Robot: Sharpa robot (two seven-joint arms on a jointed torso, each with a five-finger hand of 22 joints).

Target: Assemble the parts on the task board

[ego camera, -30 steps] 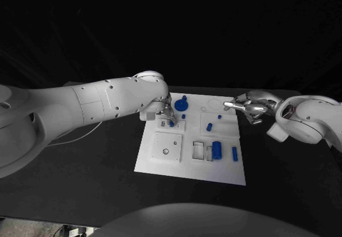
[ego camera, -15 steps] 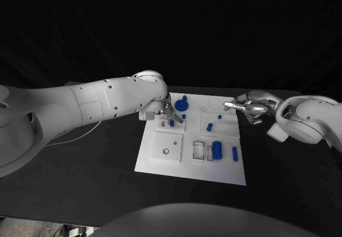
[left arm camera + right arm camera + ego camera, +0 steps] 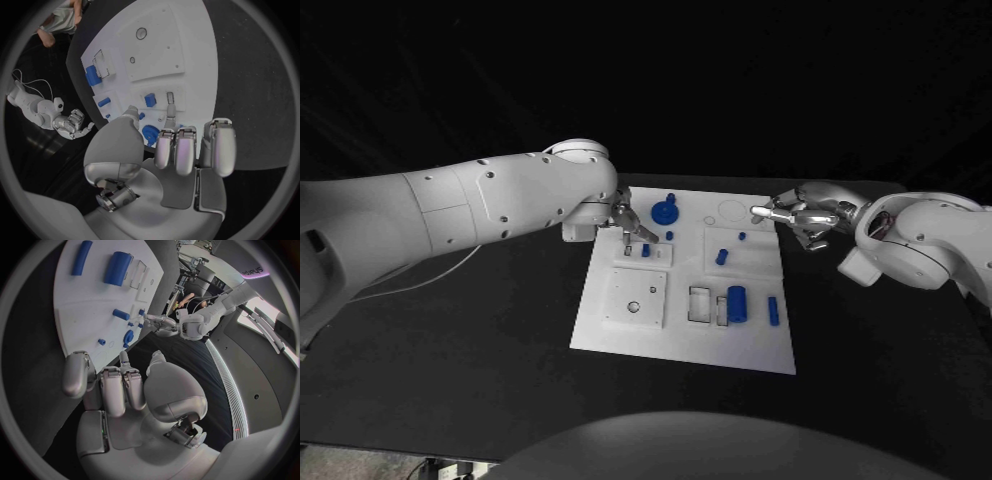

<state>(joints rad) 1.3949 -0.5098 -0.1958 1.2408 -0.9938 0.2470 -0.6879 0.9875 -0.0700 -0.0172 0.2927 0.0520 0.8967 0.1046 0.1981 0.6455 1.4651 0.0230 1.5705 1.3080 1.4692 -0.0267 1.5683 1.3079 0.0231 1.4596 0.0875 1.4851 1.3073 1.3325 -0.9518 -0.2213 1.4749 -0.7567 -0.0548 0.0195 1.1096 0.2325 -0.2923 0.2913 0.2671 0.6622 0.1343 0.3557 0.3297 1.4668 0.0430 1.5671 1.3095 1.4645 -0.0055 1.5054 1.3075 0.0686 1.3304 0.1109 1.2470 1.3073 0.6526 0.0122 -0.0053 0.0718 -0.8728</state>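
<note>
- Since a second ago the left hand [image 3: 623, 222] has drawn back from the small blue part [image 3: 646, 250] it hung over; that part now stands uncovered just in front of its fingertips, on the task board [image 3: 625, 340].
- The left hand holds nothing, its other fingers [image 3: 177, 150] curled, its index finger and thumb extended, pointing at the board's far left corner, above its surface.
- A blue gear-shaped part [image 3: 666, 212] lies just beside the left hand, toward the board's middle; a little blue peg [image 3: 671, 236] sits close below it.
- The right hand [image 3: 796, 220] has kept its place off the board's far right corner, its fingers [image 3: 112, 385] loosely curled with nothing in them, apart from any part.
- Nearest the right hand are a tiny blue stud [image 3: 743, 237] and a short tilted blue cylinder [image 3: 724, 257].
- Farther from both hands, toward the robot, a thick blue cylinder [image 3: 737, 303] lies beside a thin blue bar [image 3: 773, 309].
</note>
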